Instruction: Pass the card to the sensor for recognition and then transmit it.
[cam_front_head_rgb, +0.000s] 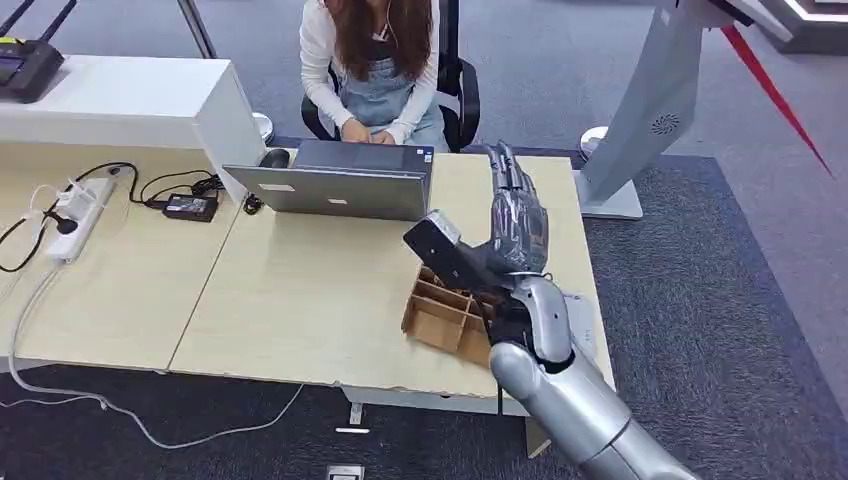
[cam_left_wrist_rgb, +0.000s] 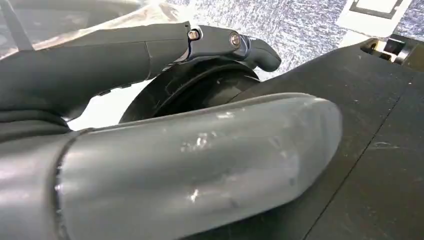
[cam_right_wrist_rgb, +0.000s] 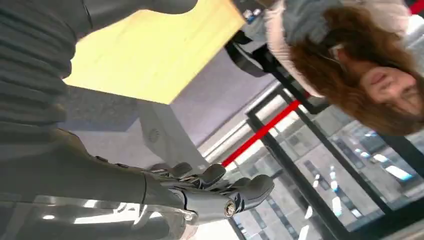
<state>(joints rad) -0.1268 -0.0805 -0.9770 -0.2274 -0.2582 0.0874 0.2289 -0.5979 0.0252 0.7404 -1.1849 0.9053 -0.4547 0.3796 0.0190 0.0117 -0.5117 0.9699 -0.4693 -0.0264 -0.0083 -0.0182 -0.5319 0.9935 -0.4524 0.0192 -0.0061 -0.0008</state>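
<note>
My right hand (cam_front_head_rgb: 518, 225) hovers above the right part of the wooden table (cam_front_head_rgb: 300, 300), fingers stretched flat toward the far edge and thumb (cam_front_head_rgb: 440, 245) sticking out to the left. I see nothing in it and no card anywhere. In the right wrist view its fingers (cam_right_wrist_rgb: 215, 192) lie straight and bare against a background of floor and window. Under the wrist stands a brown cardboard box (cam_front_head_rgb: 440, 315) with dividers. A small pale flat device (cam_front_head_rgb: 580, 318) lies by the table's right edge, partly hidden by my forearm. My left hand (cam_left_wrist_rgb: 200, 150) hangs low, thumb and finger apart, holding nothing.
A person (cam_front_head_rgb: 375, 60) sits at the far side behind a grey laptop (cam_front_head_rgb: 340, 185). A power strip (cam_front_head_rgb: 75, 215), a black adapter (cam_front_head_rgb: 190, 207) and cables lie at the left. A white kiosk stand (cam_front_head_rgb: 640, 120) rises beyond the table's right end.
</note>
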